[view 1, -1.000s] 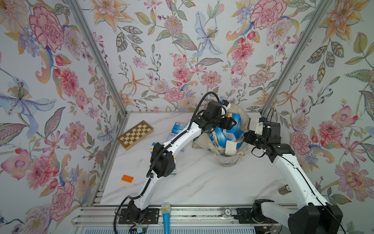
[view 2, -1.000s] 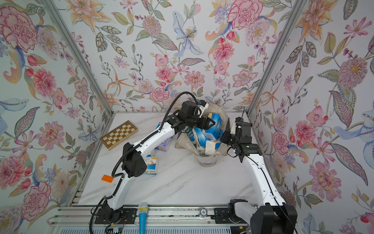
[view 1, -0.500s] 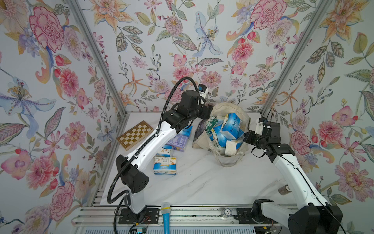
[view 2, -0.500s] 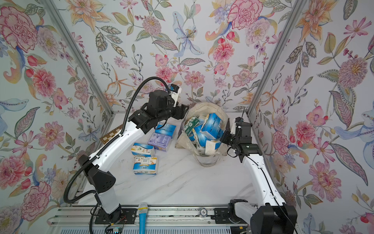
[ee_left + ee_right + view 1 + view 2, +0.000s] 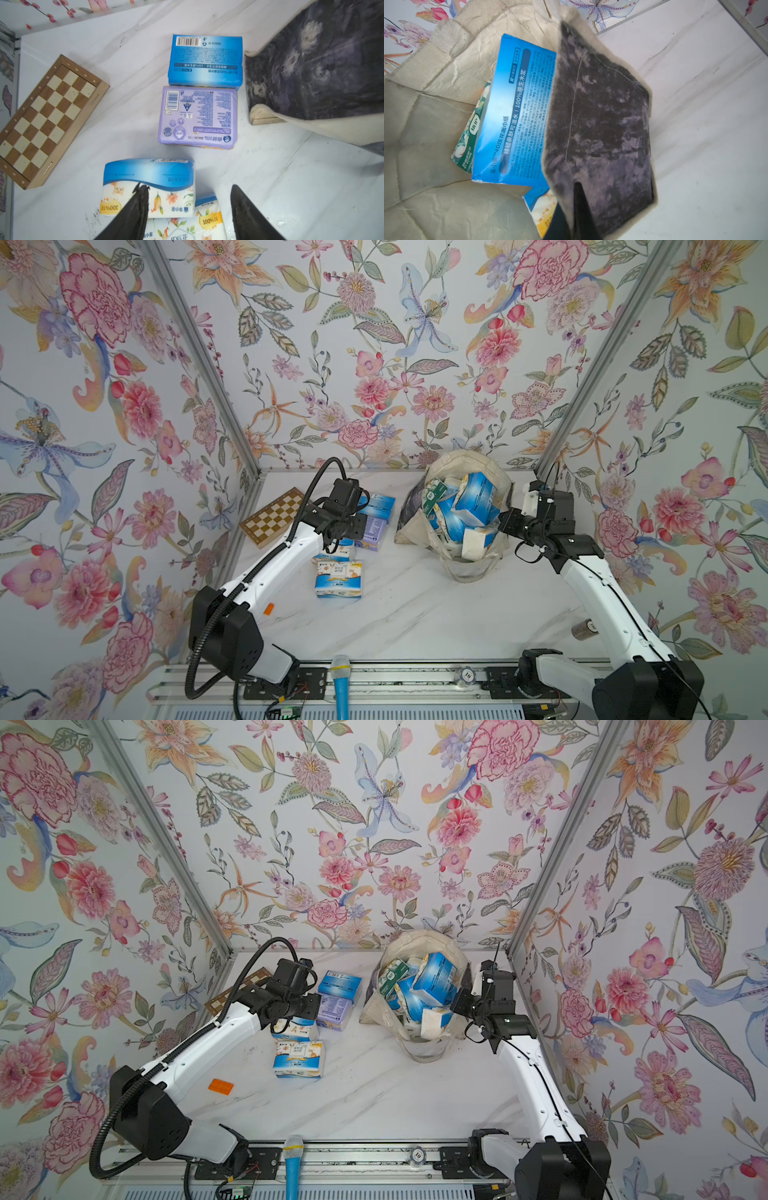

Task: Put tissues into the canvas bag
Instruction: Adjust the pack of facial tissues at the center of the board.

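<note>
Tissues (image 5: 149, 178): left end effector (image 5: 188, 187) back fr. bag (image 5: 457, 458).

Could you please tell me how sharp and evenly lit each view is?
Both top views: even light, faint shadows, no glare on the table. Left wrist view: lavender pack print crisp, left end effector's fingers dark silhouettes. Right wrist view: blue pack text legible, canvas bag dark print looks softer.

Holds white left arm (image 5: 282, 556) outstretched, black left gripper (image 5: 187, 186) spread apart; pinches cream canvas bag (image 5: 436, 207) wall in right gripper (image 5: 569, 216).
</note>
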Robot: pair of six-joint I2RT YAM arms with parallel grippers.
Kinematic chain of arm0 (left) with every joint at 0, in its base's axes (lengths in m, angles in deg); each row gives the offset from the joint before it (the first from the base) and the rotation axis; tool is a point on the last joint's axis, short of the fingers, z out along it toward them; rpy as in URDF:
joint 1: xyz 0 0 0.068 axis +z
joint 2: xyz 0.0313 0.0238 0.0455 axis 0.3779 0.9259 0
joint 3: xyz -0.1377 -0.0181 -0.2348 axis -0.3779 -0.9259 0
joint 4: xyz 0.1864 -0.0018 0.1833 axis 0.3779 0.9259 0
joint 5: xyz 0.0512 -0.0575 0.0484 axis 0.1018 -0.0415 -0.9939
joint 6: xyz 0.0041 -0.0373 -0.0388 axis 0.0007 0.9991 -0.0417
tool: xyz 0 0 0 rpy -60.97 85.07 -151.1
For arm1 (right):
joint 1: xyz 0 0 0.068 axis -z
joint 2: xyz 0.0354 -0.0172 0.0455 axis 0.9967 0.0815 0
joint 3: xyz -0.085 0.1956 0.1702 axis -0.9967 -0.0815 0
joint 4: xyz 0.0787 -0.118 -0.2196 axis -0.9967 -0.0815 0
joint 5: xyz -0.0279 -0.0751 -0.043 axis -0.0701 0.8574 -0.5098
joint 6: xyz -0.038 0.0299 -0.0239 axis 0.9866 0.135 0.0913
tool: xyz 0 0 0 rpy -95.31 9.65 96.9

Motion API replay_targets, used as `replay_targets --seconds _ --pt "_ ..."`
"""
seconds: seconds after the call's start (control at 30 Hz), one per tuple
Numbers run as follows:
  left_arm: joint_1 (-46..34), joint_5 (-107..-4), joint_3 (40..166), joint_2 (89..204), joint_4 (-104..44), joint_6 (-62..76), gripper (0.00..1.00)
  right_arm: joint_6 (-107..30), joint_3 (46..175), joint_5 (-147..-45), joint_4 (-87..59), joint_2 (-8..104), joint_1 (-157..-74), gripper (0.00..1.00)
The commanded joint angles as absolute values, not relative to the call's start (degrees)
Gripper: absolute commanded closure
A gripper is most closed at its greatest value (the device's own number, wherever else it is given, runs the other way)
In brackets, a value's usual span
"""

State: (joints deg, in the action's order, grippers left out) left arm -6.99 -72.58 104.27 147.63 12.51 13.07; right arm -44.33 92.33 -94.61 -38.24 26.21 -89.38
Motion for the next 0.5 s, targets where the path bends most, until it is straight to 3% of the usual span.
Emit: replay_targets --seconds 0.0,0.2,0.33,0.47 --pt "-6.6 -68.9 101.4 146.2 14.7 16.5 0.36 -44.4 94.1 -96.0 -38.2 26.0 -90.2 0.93" --pt "-6.4 -70.0 96.3 143.8 15.2 22.1 0.31 -44.4 94.2 -96.9 -37.8 26.4 -90.8 0.93" --pt "-5.3 -64.0 91.8 142.0 11.0 25.5 0.37 -44.2 93.4 -96.6 -37.7 25.7 -90.9 0.92" --pt "-3.6 -64.5 89.7 140.1 11.7 27.0 0.38 -44.0 93.2 -96.6 -37.5 25.9 -90.8 0.92"
